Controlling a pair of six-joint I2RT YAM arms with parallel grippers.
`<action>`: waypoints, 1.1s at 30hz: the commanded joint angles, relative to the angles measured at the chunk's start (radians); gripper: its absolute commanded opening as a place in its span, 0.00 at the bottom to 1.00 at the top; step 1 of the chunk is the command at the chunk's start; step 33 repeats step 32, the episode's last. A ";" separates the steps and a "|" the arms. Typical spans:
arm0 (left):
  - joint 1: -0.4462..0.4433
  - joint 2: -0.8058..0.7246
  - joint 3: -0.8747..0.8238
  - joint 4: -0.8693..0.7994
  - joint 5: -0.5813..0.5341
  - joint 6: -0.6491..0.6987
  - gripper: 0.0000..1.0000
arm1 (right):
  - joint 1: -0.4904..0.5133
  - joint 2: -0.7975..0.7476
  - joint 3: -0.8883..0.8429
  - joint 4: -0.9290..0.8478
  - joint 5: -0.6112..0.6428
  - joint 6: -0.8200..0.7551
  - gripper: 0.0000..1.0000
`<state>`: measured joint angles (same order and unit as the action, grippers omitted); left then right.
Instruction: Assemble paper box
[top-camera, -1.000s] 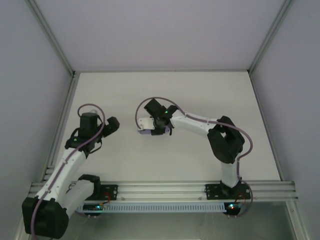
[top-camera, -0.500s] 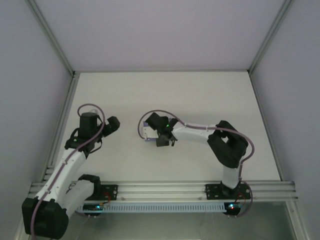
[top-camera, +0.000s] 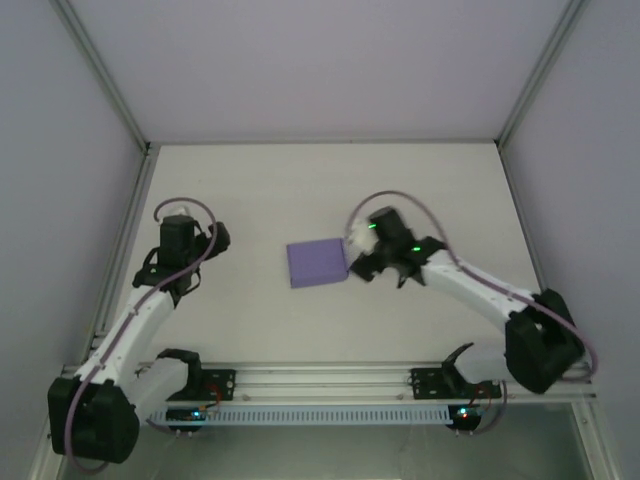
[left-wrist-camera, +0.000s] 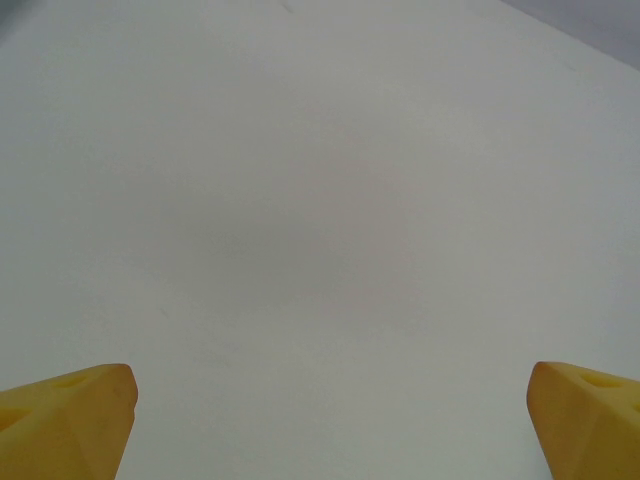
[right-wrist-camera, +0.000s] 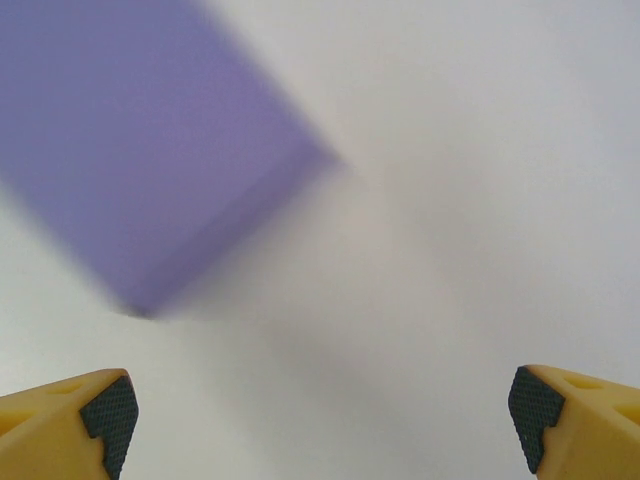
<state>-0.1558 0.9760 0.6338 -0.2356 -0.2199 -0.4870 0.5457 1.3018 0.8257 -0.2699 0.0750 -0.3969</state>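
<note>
The paper box (top-camera: 317, 263), a small flat lilac-purple square, lies on the white table near the middle. In the right wrist view the paper box (right-wrist-camera: 150, 150) appears blurred at the upper left. My right gripper (top-camera: 360, 262) sits just right of the box, apart from it, and my right gripper (right-wrist-camera: 322, 425) stands open with bare table between its yellow fingertips (right-wrist-camera: 85, 420). My left gripper (top-camera: 190, 275) hangs over the left side of the table, far from the box. My left gripper (left-wrist-camera: 325, 420) is open over bare table, nothing between its fingertips (left-wrist-camera: 75, 415).
The white table (top-camera: 330, 190) is enclosed by pale walls with aluminium posts (top-camera: 100, 75) at the back corners. An aluminium rail (top-camera: 330, 380) carrying both arm bases runs along the near edge.
My right gripper opened and let go of the box, then drew back to the right. The box now lies flat on the table. My left arm shifted slightly.
</note>
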 joint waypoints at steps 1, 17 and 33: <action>0.066 0.081 -0.073 0.246 -0.203 0.168 1.00 | -0.238 -0.096 -0.163 0.260 -0.066 0.317 0.99; 0.210 0.525 -0.310 1.185 0.222 0.449 1.00 | -0.605 0.247 -0.463 1.168 -0.123 0.443 0.99; 0.182 0.565 -0.283 1.198 0.151 0.458 1.00 | -0.571 0.249 -0.460 1.157 -0.193 0.410 0.99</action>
